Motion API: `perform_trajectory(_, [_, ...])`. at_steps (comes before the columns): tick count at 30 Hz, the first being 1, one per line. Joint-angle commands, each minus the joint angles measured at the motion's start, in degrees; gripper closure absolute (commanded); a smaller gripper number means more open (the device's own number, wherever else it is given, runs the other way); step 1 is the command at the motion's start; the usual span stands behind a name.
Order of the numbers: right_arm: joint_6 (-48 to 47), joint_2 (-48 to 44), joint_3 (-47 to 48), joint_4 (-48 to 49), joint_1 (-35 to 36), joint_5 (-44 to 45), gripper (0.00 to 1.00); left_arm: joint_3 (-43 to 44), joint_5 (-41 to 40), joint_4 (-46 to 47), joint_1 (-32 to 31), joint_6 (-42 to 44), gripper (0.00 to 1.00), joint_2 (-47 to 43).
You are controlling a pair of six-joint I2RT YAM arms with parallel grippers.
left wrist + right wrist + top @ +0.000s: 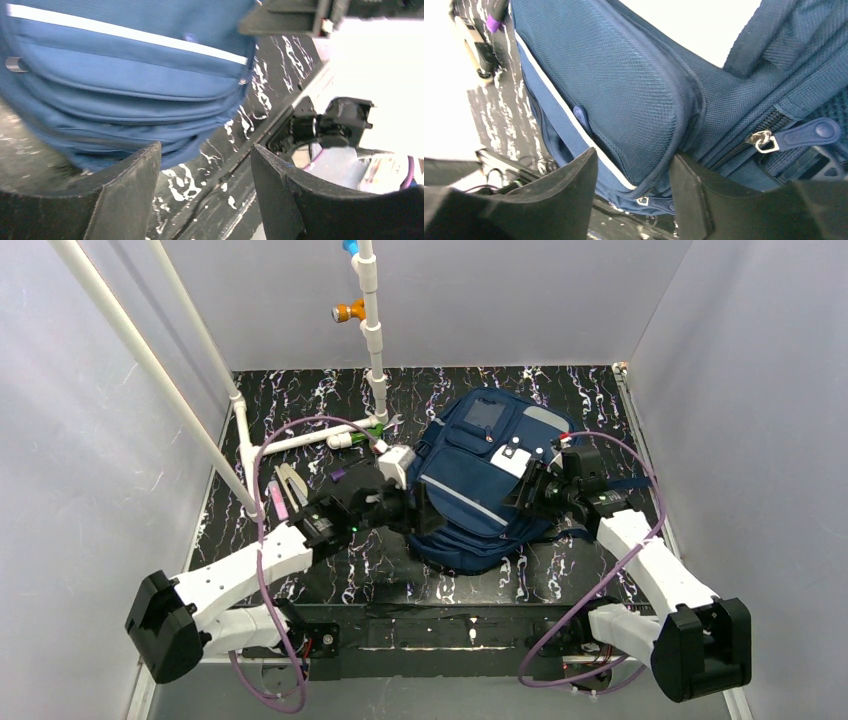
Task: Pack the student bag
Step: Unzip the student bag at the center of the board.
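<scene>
The student bag (pixel 485 485), a navy backpack with white reflective strips and a clear pocket window, lies flat in the middle of the black marbled table. My left gripper (pixel 405 508) is at its left edge, open and empty. In the left wrist view (pixel 205 165) only table shows between the jaws, with the bag (pixel 125 75) just beyond the left finger. My right gripper (pixel 528 490) is at the bag's right side. In the right wrist view (pixel 631 195) it is open, and a padded mesh part of the bag (pixel 624 100) reaches down between the fingers. Three zipper pulls (pixel 804 135) show nearby.
A pink pen (pixel 279 498), a beige tool (pixel 293 485) and a purple-capped marker (pixel 345 473) lie left of the bag. A white pipe frame (pixel 300 440) stands at the back left, with an upright pipe (pixel 375 350) behind the bag. Grey walls close in the table.
</scene>
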Motion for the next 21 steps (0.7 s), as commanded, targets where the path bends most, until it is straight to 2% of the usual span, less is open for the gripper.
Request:
perform_trajectory(1, [10.2,3.1,-1.4,5.5,0.1,-8.9,0.5,2.7,-7.6,3.5,-9.0,-0.9,0.35,3.8])
perform_trajectory(2, [13.1,3.8,-1.2,5.4,0.3,-10.8,0.59,3.5,-10.7,3.5,-11.1,-1.1,0.36,5.2])
perform_trajectory(4, [18.5,4.7,-0.5,5.1,0.8,-13.7,0.87,5.0,-17.0,3.8,-15.0,-2.2,0.37,8.4])
perform_trajectory(5, [21.0,4.6,0.3,3.2,0.8,-13.2,0.99,5.8,-19.1,4.1,-16.7,-2.8,0.38,10.1])
perform_trajectory(8, [26.6,1.7,2.0,-0.2,0.9,-9.8,0.99,9.2,-25.8,4.2,-21.0,-5.7,0.42,15.6])
perform_trajectory(12, [34.0,-3.7,-0.2,2.9,0.9,-6.4,0.99,13.2,-36.7,3.4,-24.7,-8.4,0.46,21.0])
perform_trajectory(15, [35.7,-3.8,-0.7,2.6,0.9,-6.3,0.99,15.2,-41.9,2.0,-24.9,-10.9,0.53,23.5])
perform_trajectory(18, [36.3,-3.3,-0.9,2.4,0.9,-6.2,0.99,16.9,-44.4,0.1,-24.9,-13.3,0.59,25.7])
perform_trajectory(21, [36.8,-3.5,-1.1,3.2,0.9,-5.8,0.99,18.3,-45.4,0.0,-24.9,-15.2,0.61,27.4])
